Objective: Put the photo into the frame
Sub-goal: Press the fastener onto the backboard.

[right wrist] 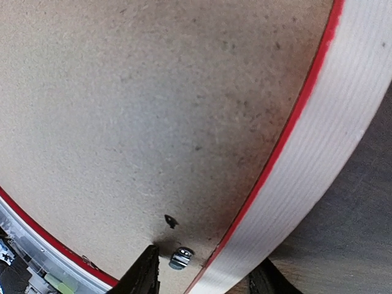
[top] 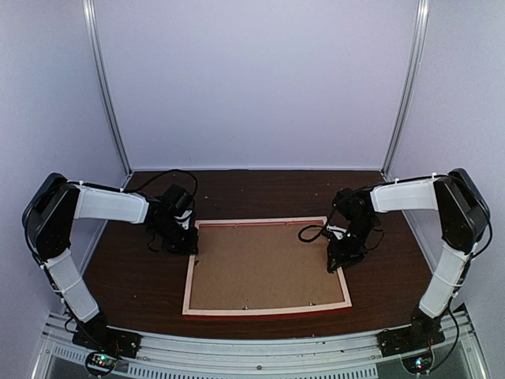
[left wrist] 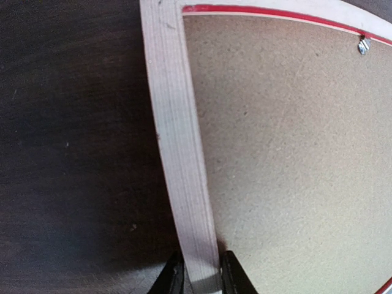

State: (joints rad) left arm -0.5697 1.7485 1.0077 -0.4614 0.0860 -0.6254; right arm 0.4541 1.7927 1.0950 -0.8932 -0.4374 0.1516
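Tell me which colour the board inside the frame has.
Plain brown; the backing board shows best in the left wrist view, inside the frame.

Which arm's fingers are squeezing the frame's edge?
The left arm's fingers pinch the frame by its pale edge; the right arm's fingers stand wide apart, gripping nothing.

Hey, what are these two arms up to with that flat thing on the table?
They are working on a picture frame that lies face down on the table, pale back up, with a brown backing board sitting in it. The left arm's fingers pinch the frame's left rail. The right arm's fingers stand open astride the right rail, beside a small metal tab at the board's edge. No photo shows in any view.
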